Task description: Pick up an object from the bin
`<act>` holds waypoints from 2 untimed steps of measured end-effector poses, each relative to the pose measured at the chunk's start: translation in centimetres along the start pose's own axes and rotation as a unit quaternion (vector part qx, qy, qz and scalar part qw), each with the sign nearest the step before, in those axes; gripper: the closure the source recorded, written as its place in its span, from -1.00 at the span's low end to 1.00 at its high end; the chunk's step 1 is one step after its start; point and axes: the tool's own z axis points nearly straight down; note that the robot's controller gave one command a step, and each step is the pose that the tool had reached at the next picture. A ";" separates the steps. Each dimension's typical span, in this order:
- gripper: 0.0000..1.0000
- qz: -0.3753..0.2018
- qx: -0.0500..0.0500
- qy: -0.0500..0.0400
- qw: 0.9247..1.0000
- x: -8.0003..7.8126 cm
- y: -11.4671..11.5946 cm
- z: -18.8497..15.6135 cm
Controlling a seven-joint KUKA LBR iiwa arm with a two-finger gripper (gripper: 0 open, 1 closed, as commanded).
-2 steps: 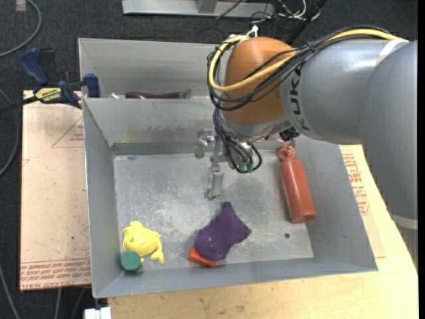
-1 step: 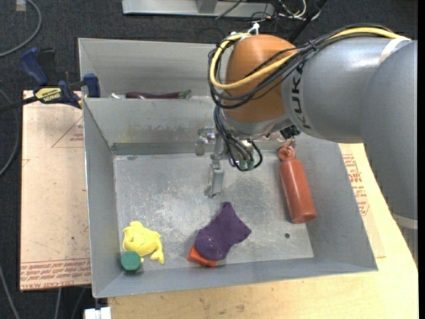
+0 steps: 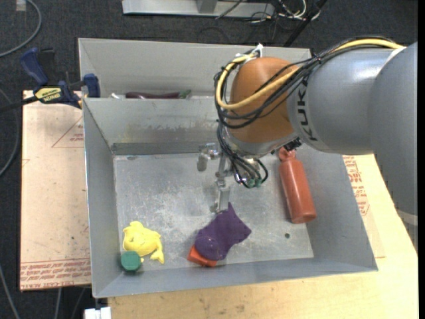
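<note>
My gripper [image 3: 211,185] hangs over the middle of the bin, below the arm's orange dome. It is open, with nothing between its fingers. One fingertip [image 3: 218,206] reaches down to the top edge of a purple soft lump [image 3: 223,235] lying at the bin's front centre. A small orange-red piece [image 3: 199,257] pokes out from under the lump's left end. A red-orange bottle [image 3: 297,189] lies lengthwise to the right of the gripper.
A yellow toy figure [image 3: 143,239] and a green round cap [image 3: 131,262] sit in the front left corner. The arm comes in from the upper right with cables looped round its wrist.
</note>
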 end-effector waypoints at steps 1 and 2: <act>-1.00 -0.084 0.000 0.003 0.996 3.9 -3.4 4.7; 1.00 -0.179 -0.001 -0.001 0.984 6.5 -1.8 6.5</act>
